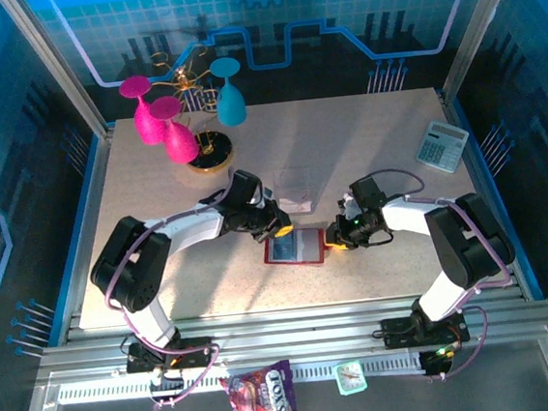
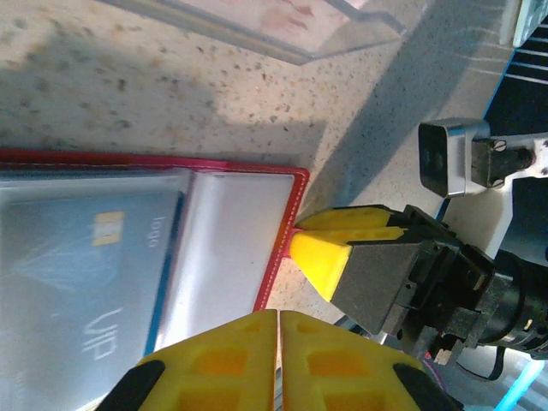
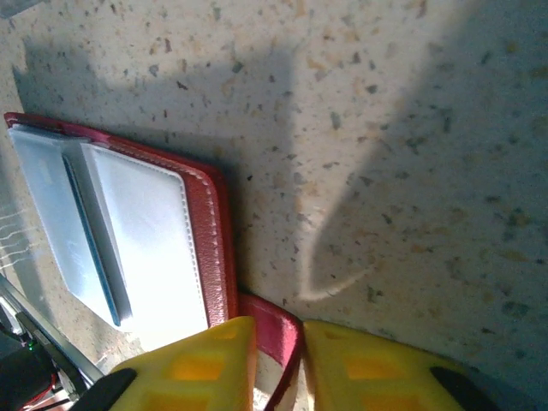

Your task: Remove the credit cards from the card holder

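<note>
The red card holder [image 1: 295,247] lies open mid-frame, long side running left to right between the arms. The right gripper [image 1: 336,238] pinches its tab [image 3: 272,338] at the right edge. The left gripper [image 1: 281,230], pressed shut, hovers at its upper-left edge, nearest the blue card [image 2: 86,291].

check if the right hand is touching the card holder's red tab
Touching. The right wrist view shows the right hand pressed against both sides of the red tab of the card holder.

card holder [image 2: 231,240]: cut by left edge | snap tab [image 3: 270,325]: tip hidden in right end effector [image 3: 278,364]
</note>
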